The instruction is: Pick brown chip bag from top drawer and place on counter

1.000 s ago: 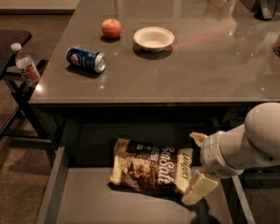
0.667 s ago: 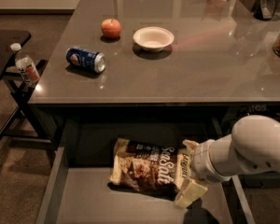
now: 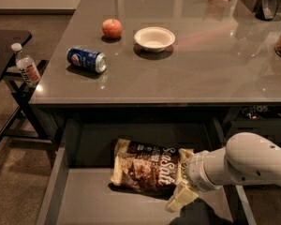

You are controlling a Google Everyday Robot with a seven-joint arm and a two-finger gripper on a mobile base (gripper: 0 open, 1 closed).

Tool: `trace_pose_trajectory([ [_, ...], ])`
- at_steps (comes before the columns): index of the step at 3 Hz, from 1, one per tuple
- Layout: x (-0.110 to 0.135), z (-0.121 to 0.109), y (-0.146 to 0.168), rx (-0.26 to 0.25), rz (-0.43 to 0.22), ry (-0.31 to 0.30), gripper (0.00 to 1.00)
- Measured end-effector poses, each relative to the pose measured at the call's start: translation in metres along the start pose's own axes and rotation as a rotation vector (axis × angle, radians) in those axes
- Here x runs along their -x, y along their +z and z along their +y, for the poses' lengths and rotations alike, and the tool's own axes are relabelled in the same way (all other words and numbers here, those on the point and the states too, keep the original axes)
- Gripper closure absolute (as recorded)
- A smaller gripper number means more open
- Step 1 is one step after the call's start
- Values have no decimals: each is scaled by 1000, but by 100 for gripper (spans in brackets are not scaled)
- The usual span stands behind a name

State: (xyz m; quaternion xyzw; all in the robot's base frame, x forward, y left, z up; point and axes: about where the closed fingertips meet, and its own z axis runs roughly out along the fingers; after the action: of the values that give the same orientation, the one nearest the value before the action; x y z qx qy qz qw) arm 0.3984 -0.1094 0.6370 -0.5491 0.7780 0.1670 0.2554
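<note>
**Desk:** Where is your gripper?

**Operator:** My gripper (image 3: pixel 181 196) is low inside the top drawer (image 3: pixel 84 205), which stands pulled out under the counter (image 3: pixel 201 64). It sits at the near right corner of the brown chip bag (image 3: pixel 147 167). The white arm (image 3: pixel 246 165) comes in from the right, over the drawer's side.

**Desk:** Is it open? Has it got anything?

**Operator:** It's open. It stands fully open and doesn't have hold of the bag. It overlaps the bag's cream right end.

**Desk:** And the bag itself?

**Operator:** It lies flat on the drawer floor, toward the back and about midway across, with the "Sea Salt" lettering facing up. None of it is on the counter.

**Desk:** What is on top?

**Operator:** I see a blue soda can (image 3: pixel 86 60) on its side near the left edge, with an apple (image 3: pixel 112 28) and a white bowl (image 3: pixel 154 38) behind it. A water bottle (image 3: pixel 26 67) stands off to the left, beside the dark side table (image 3: pixel 4 41).
</note>
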Motion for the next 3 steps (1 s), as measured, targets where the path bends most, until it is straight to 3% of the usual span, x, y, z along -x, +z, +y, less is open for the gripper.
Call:
trace_pose_trajectory([
  [1, 30, -4, -3, -39, -69, -9, 0],
  [2, 29, -4, -1, -41, -58, -12, 0],
  [3, 13, -9, 9, -41, -15, 7, 0],
])
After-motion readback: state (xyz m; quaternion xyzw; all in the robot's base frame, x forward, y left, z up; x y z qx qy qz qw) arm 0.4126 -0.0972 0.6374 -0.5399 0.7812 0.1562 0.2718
